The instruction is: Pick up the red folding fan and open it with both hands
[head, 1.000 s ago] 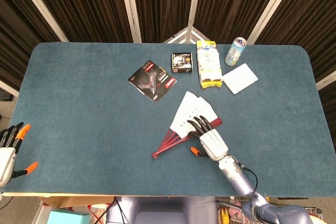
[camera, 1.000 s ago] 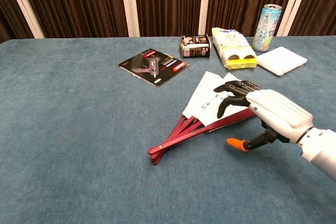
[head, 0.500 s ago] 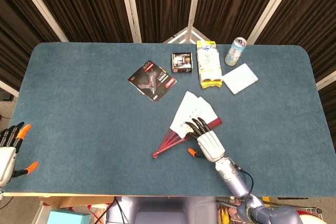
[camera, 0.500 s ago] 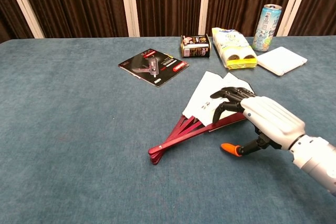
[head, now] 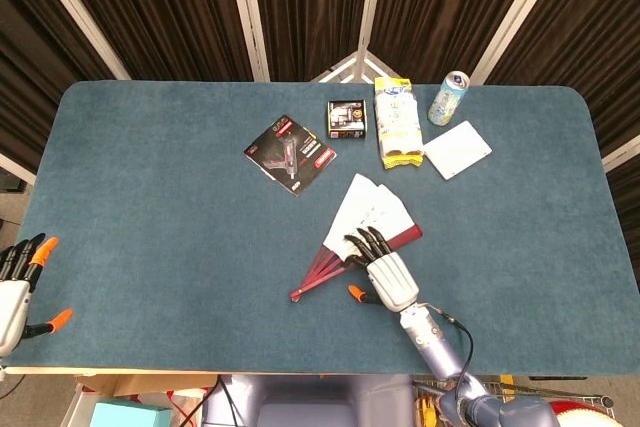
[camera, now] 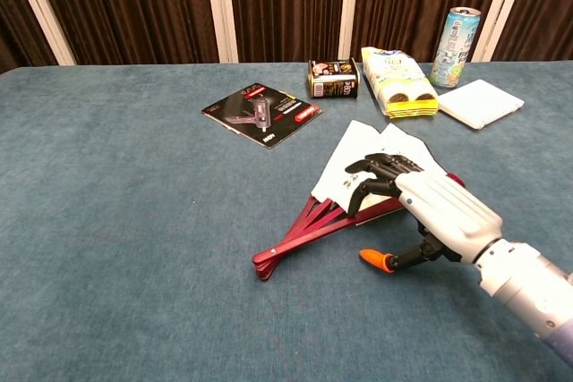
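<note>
The red folding fan [head: 352,237] [camera: 358,187] lies partly spread on the blue table, its white paper leaf toward the back and its red ribs converging at a pivot near the front. My right hand [head: 383,269] [camera: 430,210] hovers over the fan's near edge, dark fingers spread above the paper leaf and the orange-tipped thumb out to the side; it grips nothing. My left hand [head: 18,282] hangs off the table's left front corner, fingers apart and empty; it does not show in the chest view.
A black booklet [head: 290,153], a small dark box [head: 346,119], a yellow-white packet [head: 397,123], a drink can [head: 447,98] and a white pad [head: 457,149] stand behind the fan. The table's front edge [head: 200,371] is close to the hand.
My right hand has slid left and slightly toward the fan's ribs, fingers still over the paper leaf and the red guard. The fan and left hand have not moved.
</note>
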Controlling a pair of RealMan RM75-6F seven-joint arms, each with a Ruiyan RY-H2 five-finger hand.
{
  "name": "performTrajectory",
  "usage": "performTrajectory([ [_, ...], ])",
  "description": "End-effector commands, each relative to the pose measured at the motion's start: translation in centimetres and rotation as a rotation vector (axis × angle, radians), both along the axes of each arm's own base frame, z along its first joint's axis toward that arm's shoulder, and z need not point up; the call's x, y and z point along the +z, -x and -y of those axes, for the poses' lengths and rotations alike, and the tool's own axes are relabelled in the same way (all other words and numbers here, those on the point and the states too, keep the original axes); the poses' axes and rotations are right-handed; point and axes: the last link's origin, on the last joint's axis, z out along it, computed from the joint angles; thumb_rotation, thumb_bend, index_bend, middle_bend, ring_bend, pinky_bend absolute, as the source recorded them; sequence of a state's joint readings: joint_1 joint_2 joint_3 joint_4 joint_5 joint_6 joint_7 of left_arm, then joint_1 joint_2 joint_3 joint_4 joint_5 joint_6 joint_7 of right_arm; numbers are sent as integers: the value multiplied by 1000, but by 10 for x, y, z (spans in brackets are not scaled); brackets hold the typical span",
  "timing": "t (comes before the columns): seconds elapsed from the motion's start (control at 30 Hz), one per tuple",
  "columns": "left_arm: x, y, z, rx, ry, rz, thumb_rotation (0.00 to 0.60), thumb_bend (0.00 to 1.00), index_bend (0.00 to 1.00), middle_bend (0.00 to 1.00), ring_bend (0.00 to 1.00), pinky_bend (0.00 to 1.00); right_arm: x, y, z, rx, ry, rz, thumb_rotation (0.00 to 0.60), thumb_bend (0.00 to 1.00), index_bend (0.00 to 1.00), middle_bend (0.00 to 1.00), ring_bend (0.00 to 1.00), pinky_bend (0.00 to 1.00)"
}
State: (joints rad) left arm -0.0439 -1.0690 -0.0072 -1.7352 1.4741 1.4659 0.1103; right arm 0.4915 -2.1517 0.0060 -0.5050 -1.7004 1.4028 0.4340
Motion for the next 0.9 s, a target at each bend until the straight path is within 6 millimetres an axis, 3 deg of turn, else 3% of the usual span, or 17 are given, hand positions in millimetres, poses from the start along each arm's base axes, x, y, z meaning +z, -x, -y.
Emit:
performTrajectory([
  [0.03,0,0,0,1,-1,1,600,0,0,0,0,0,-2,-3,0,0,2,11,600,265,439,169,48,0],
  [0.67,2,1,1,7,-5,1,600,0,0,0,0,0,-13,-15,2,-4,-5,17,600,272,489,186,48,0],
  [0.9,2,1,1,6,-3,3,600,0,0,0,0,0,-17,-14,-2,1,-21,9,600,468,601,221,51,0],
])
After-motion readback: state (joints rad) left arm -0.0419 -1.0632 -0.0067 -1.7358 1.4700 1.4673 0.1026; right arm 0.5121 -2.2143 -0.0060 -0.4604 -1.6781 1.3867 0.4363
